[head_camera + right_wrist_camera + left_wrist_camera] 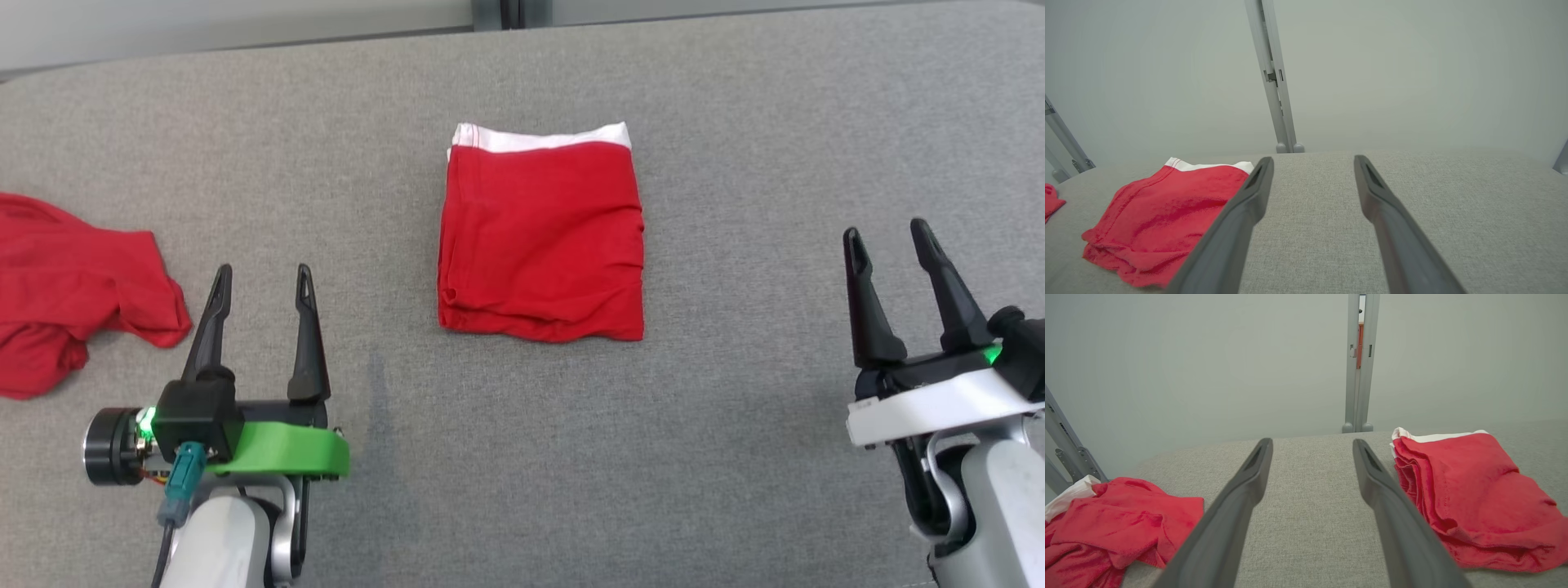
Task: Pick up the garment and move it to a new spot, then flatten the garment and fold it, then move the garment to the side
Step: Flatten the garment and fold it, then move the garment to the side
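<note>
the folded red shorts [541, 237] lie flat in the upper middle of the head view, white waistband along the top edge, on the grey padded table [735, 457]. the left gripper [263, 271] is at the lower left and the right gripper [885, 230] is near the right edge, a bit higher up. the shorts sit between the two, well apart from both. both grippers have their fingers spread wide with nothing in them. there's bare grey cloth all round the shorts: below them, off to the right, and a strip above up to the table's back edge. a crumpled red garment [73, 290] lies at the left edge, just beside the left gripper's outer finger, looks like it's not touching. a grey metal post [510, 11] stands behind the table at top centre.
</note>
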Available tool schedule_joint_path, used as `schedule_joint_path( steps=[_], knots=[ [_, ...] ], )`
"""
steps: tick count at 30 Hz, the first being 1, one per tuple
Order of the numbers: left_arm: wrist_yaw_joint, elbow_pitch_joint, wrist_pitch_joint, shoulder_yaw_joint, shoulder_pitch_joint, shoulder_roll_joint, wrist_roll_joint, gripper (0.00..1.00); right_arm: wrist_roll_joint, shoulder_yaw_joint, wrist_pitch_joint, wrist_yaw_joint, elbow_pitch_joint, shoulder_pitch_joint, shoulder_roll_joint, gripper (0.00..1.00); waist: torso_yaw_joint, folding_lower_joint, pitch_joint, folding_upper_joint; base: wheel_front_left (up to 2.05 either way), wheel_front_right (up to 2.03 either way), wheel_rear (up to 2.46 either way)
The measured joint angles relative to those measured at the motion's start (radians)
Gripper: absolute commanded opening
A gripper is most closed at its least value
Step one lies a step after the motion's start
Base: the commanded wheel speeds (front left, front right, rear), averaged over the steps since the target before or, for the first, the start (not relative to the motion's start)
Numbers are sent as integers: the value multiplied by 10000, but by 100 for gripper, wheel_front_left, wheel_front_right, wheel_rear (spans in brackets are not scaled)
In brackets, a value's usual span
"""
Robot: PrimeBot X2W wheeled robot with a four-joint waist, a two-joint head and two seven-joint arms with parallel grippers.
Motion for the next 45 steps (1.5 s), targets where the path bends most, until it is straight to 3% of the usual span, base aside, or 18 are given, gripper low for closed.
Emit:
schedule_joint_path(
  steps=[20, 45],
  knots=[
    [6, 25, 336, -209, 1332, 261, -203, 100, -616, -412, 1287, 2, -1241, 1990, 832, 100, -226, 0, -1573, 0, 0, 0, 0],
    [190, -107, 397, -336, 1248, 357, -412, 100, -742, -677, 1559, 2, -1618, 2160, 953, 100, -44, 0, -1512, 0, 0, 0, 0]
  ],
)
